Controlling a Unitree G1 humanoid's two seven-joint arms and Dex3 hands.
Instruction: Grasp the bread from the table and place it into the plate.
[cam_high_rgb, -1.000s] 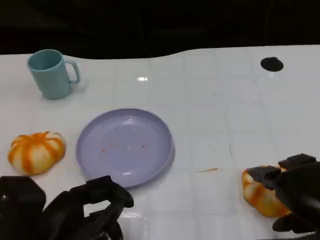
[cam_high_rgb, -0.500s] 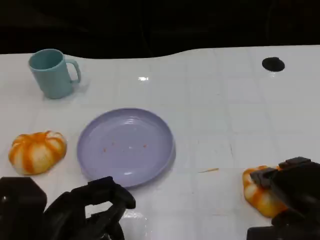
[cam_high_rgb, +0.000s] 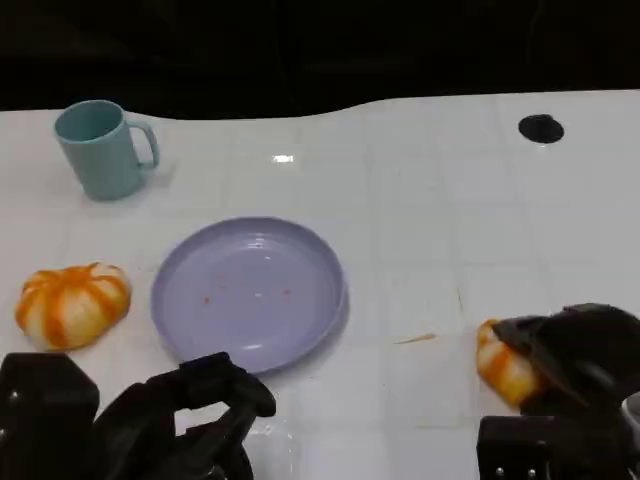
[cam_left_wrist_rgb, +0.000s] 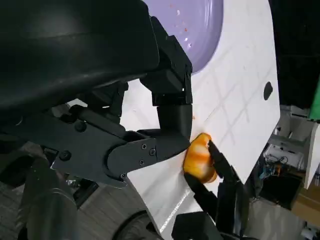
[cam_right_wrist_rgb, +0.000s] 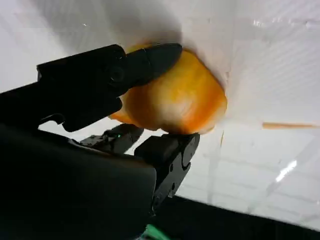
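Bare counter (cam_high_rgb: 420, 260) betw. bread (cam_high_rgb: 500, 365) near front right corner and plate (cam_high_rgb: 248, 292) at mid-front. Mug (cam_high_rgb: 100, 148) stands off at back left corner; second bread (cam_high_rgb: 72, 303) by left edge, just beside plate. Left hand (cam_high_rgb: 185, 425) sits at front edge before plate.

A teal mug (cam_high_rgb: 99, 148) was seen upright at the far left of the white table (cam_high_rgb: 420, 210), its handle turned right. A small black disc (cam_high_rgb: 541, 127) was spotted far right.
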